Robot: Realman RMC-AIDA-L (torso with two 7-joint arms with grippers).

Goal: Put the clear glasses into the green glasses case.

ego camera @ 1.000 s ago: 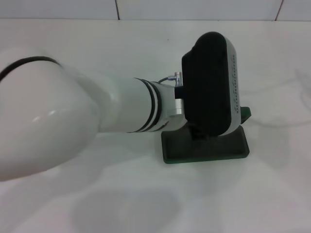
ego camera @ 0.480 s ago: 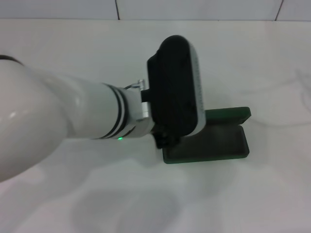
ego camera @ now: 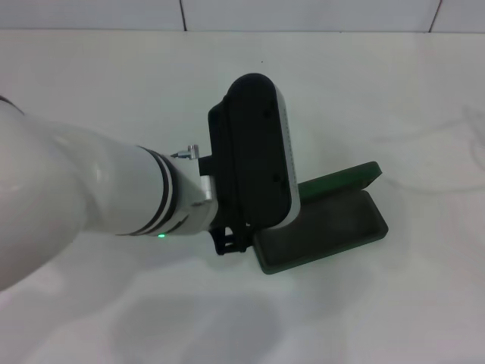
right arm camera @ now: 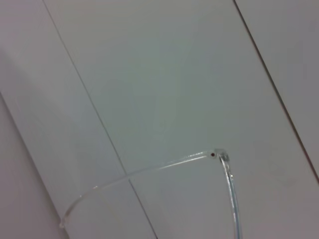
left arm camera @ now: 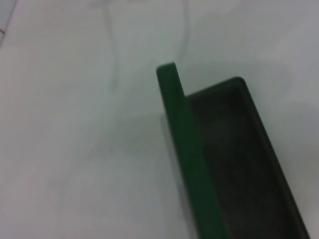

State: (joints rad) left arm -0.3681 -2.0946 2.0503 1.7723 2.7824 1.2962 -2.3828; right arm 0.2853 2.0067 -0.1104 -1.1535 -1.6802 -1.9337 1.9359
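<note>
The green glasses case (ego camera: pixel 333 224) lies open on the white table, turned at a slant, with its lid (ego camera: pixel 341 180) standing up behind the tray. In the left wrist view the lid's green edge (left arm camera: pixel 187 149) rises beside the dark lining (left arm camera: pixel 239 164), which holds nothing. My left arm reaches over the case's left end. Its black wrist housing (ego camera: pixel 254 152) hides most of the left gripper (ego camera: pixel 229 241), of which only a black bit shows by the case's corner. The clear glasses (right arm camera: pixel 219 157) show only in the right wrist view: a thin transparent arm and hinge close to the camera, against pale tiles. The right gripper is out of view.
The white table (ego camera: pixel 379 318) spreads around the case, with faint grey lines at its right side (ego camera: pixel 466 144). A tiled wall with dark joints (ego camera: pixel 182 15) runs along the far edge. My left arm (ego camera: pixel 68 205) covers the left half of the head view.
My left arm has drawn back to the left, uncovering most of the case. The case has swung counter-clockwise, its right end now farther from me.
</note>
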